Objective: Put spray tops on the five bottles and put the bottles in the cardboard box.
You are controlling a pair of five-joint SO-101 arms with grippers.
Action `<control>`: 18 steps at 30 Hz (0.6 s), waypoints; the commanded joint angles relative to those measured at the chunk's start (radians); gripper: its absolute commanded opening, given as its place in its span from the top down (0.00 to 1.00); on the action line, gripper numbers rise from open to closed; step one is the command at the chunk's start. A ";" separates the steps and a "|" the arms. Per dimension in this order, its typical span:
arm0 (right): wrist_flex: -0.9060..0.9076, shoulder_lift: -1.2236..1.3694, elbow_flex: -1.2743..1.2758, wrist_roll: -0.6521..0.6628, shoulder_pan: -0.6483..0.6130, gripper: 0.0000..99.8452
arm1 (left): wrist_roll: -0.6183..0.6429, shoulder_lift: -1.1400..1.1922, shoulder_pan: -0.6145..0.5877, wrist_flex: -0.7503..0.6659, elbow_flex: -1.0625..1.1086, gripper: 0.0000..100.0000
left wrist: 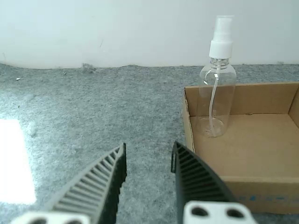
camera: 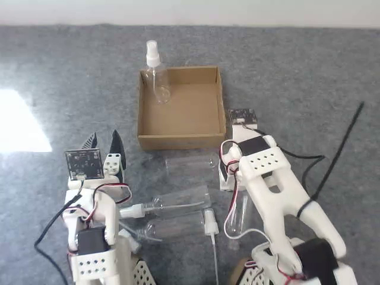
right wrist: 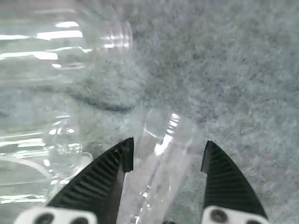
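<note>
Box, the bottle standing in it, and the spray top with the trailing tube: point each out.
box (camera: 181, 141): high view, front wall.
bottle (left wrist: 216, 100): left wrist view, clear body.
spray top (camera: 210, 222): high view, white head.

A grey felt mat (camera: 297, 71) meets a white wall (left wrist: 117, 28).

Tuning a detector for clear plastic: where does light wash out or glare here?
High view: washed-out bright patch on the mat beside the left arm. Left wrist view: same patch. Right wrist view: white glints streak the lying bottles.
</note>
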 commanded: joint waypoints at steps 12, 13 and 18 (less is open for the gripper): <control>-0.004 0.128 -0.055 -0.006 0.016 0.79 | -0.008 -0.012 -0.005 0.002 -0.007 0.85; -0.004 0.128 -0.055 -0.006 0.016 0.79 | -0.008 -0.012 -0.005 0.002 -0.007 0.85; -0.002 0.133 -0.055 -0.006 0.018 0.79 | -0.008 -0.012 -0.005 0.002 -0.007 0.85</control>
